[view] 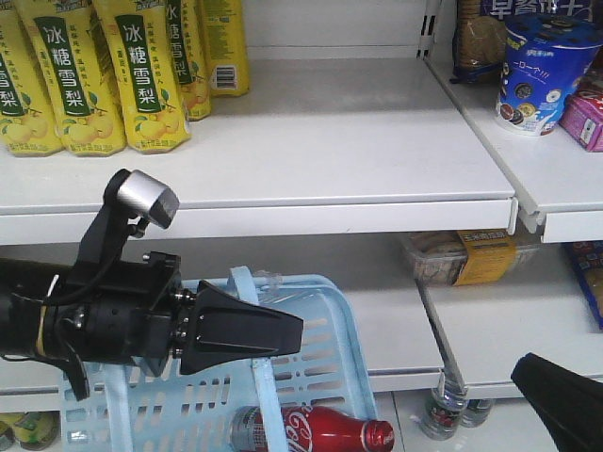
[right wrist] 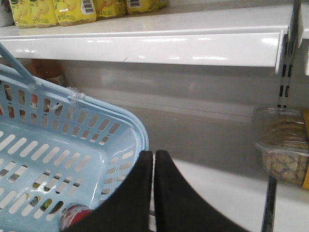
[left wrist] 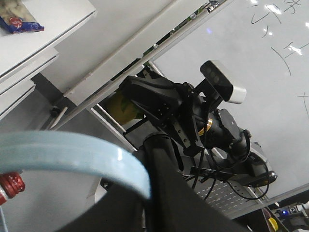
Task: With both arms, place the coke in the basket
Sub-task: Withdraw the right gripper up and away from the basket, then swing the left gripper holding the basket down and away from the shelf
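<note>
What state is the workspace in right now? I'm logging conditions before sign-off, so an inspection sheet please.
Surface: white metal shop shelves.
Job's things: light-blue slotted plastic shopping basket hangs tilted; red-capped cola bottle lies at its bottom, apparently inside.
Clutter: yellow drink bottles, blue snack tub and clear biscuit box on the shelves.
Grippers: left gripper shut on the basket's thin swing handle; right gripper shut, empty, beside the basket rim.
Cables: black cable loops along the left arm.
Surroundings: whiteboard with writing.
</note>
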Motion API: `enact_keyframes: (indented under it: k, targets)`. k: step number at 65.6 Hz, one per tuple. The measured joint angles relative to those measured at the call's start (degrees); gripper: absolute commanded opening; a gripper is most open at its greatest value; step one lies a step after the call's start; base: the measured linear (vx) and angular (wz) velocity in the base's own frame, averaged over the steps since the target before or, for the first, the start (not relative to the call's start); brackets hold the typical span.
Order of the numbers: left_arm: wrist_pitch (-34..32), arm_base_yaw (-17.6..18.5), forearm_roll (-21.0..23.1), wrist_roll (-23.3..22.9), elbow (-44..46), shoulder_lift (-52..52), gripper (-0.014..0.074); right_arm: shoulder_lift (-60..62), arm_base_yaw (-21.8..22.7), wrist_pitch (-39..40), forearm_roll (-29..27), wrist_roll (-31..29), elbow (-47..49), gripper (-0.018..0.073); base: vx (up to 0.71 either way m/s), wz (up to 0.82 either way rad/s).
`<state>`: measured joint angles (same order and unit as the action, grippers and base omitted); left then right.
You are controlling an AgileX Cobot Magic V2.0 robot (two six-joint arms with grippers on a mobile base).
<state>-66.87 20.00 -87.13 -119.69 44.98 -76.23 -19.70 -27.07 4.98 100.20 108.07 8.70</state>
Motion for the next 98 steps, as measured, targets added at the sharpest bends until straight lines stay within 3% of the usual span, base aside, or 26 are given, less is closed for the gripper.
enact_keyframes:
  k: [37, 51, 72, 84, 98]
  targets:
    - [0.0, 0.0, 1.2, 0.1, 0.0, -0.1, -0.0006, 0.0, 0.0, 0.0, 0.0, 0.0, 0.0, -0.0005, 0.00, 0.00]
    - [0.1, 0.0, 0.9, 4.2, -0.1, -0.1, -0.0006, 0.0, 0.0, 0.1, 0.0, 0.0, 0.0, -0.0005, 0.00, 0.00]
    - [11.8, 0.0, -0.7, 7.3, -1.0, 0.4, -0.0006, 0.0, 0.0, 0.1, 0.0, 0.0, 0.0, -0.0005, 0.00, 0.00]
    - [17.1, 0.0, 3.5, 10.6, -6.5, 4.9, -0.0006, 0.0, 0.0, 0.1, 0.0, 0.0, 0.0, -0.0005, 0.00, 0.00]
    - [20.7, 0.0, 10.0, 20.6, -15.6, 14.2, -0.0006, 0.0, 0.0, 0.1, 0.0, 0.0, 0.0, -0.0005, 0.00, 0.00]
